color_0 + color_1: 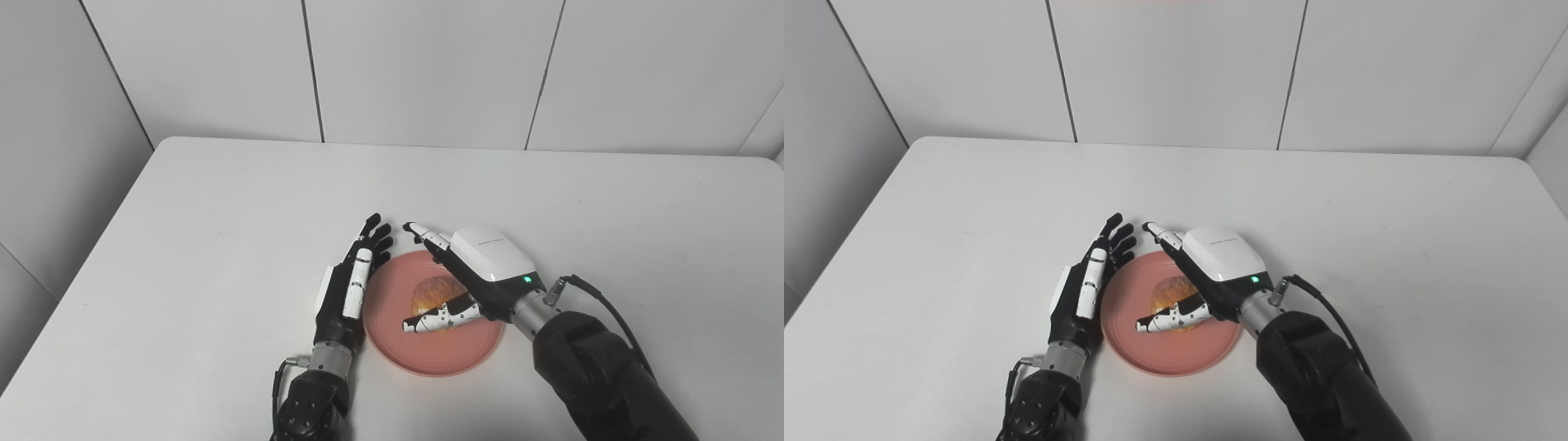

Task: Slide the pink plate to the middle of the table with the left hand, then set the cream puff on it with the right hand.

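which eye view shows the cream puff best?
Left eye view, marginally: the cream puff on the pink plate shows a little more golden top between the right hand and its thumb. The right eye view shows the same puff, equally hemmed in by that hand, with slightly less surface visible.

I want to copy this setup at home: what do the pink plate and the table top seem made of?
Pink plate: probably plastic or melamine; even matte colour, thin raised rim, no glaze shine. Table: looks like a smooth white laminate; flat, uniform, faintly scuffed.
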Robot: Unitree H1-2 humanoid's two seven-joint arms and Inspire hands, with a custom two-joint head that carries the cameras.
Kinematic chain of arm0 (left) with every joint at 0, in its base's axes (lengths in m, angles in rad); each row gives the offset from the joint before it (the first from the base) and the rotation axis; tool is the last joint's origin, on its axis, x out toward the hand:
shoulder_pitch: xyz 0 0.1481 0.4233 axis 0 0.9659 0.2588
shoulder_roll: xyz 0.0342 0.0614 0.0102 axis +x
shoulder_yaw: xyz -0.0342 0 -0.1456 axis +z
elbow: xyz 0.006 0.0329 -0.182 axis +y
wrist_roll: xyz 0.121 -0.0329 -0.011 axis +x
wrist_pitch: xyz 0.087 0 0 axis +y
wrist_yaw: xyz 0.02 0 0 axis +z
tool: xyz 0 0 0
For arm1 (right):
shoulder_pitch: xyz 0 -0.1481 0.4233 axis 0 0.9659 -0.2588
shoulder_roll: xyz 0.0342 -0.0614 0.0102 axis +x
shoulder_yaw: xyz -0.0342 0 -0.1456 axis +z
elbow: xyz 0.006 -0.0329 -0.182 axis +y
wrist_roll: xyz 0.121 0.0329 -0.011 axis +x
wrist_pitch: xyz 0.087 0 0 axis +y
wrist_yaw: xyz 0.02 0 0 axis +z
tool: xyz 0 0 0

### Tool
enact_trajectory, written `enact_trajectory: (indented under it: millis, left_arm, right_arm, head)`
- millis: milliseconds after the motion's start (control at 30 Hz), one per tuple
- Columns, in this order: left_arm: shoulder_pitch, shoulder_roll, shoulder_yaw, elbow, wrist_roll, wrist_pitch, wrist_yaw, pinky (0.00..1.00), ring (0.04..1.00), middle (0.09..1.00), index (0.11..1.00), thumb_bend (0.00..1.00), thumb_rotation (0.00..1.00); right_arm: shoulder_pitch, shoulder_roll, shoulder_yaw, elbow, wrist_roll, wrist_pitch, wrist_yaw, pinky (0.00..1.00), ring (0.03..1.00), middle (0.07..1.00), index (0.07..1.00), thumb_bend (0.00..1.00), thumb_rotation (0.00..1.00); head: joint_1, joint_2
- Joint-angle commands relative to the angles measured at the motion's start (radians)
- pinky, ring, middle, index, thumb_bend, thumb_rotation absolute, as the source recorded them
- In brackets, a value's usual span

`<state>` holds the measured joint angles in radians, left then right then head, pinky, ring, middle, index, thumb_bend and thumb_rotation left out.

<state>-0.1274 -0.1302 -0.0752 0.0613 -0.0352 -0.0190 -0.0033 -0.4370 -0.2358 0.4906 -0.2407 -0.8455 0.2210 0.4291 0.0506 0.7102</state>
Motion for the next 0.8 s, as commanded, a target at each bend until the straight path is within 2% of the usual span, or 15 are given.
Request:
enact_trajectory:
  millis: [0,67,200,300,400,467,500,533,600,767]
  left_arm:
    - [0.021,-0.001,-0.001,0.033,-0.002,0.038,-0.003,0.91,0.91,0.914,0.904,0.42,1.0]
    - [0.021,-0.001,0.001,0.032,0.001,0.04,0.001,0.9,0.912,0.91,0.899,0.42,1.0]
    - [0.015,-0.01,0.017,0.048,-0.029,0.023,-0.003,0.89,0.906,0.9,0.879,0.4,0.98]
    - [0.014,-0.004,0.014,0.053,-0.02,0.024,-0.003,0.88,0.898,0.906,0.893,0.41,1.0]
    - [0.015,-0.002,0.015,0.051,-0.02,0.03,-0.003,0.88,0.897,0.907,0.899,0.42,1.0]
    - [0.016,-0.001,0.016,0.048,-0.018,0.033,-0.001,0.88,0.895,0.904,0.899,0.42,1.0]
    - [0.017,-0.002,0.016,0.046,-0.017,0.035,0.001,0.88,0.89,0.9,0.897,0.41,1.0]
    - [0.018,-0.002,0.017,0.045,-0.019,0.035,0.0,0.88,0.889,0.898,0.896,0.41,1.0]
    - [0.021,-0.001,0.017,0.04,-0.021,0.037,-0.002,0.88,0.89,0.901,0.898,0.41,1.0]
    - [0.024,0.002,0.018,0.035,-0.021,0.039,-0.003,0.88,0.892,0.904,0.899,0.4,1.0]
  right_arm:
    - [-0.008,0.016,-0.037,-0.059,0.038,-0.044,-0.042,0.54,0.726,0.893,0.993,0.88,0.67]
    - [0.007,0.017,-0.071,-0.077,0.073,-0.055,-0.067,0.55,0.745,0.907,0.998,0.87,0.71]
    - [0.047,0.032,-0.162,-0.097,0.174,-0.026,-0.093,0.52,0.741,0.919,1.0,0.87,0.74]
    - [0.087,0.042,-0.237,-0.093,0.263,-0.026,-0.12,0.66,0.851,0.955,1.0,0.83,0.77]
    - [0.13,0.05,-0.303,-0.083,0.34,-0.041,-0.156,0.76,0.905,0.978,1.0,0.82,0.83]
    - [0.158,0.052,-0.327,-0.072,0.368,-0.059,-0.183,0.78,0.916,0.982,1.0,0.81,0.87]
    - [0.172,0.053,-0.336,-0.066,0.379,-0.068,-0.195,0.8,0.928,0.991,1.0,0.8,0.95]
    - [0.193,0.055,-0.349,-0.057,0.397,-0.078,-0.213,0.81,0.932,0.994,1.0,0.79,0.97]
    - [0.23,0.061,-0.369,-0.044,0.436,-0.091,-0.236,0.86,0.947,0.999,1.0,0.79,0.99]
    - [0.287,0.083,-0.395,0.009,0.537,-0.141,-0.27,0.89,0.962,1.0,1.0,0.8,1.0]
  head:
    - [0.0,0.0]
    - [-0.004,-0.001]
    - [-0.01,-0.01]
    - [-0.011,-0.011]
    - [-0.015,-0.01]
    - [-0.017,-0.009]
    - [-0.017,-0.009]
    - [-0.017,-0.008]
    - [-0.016,-0.008]
    - [-0.013,-0.007]
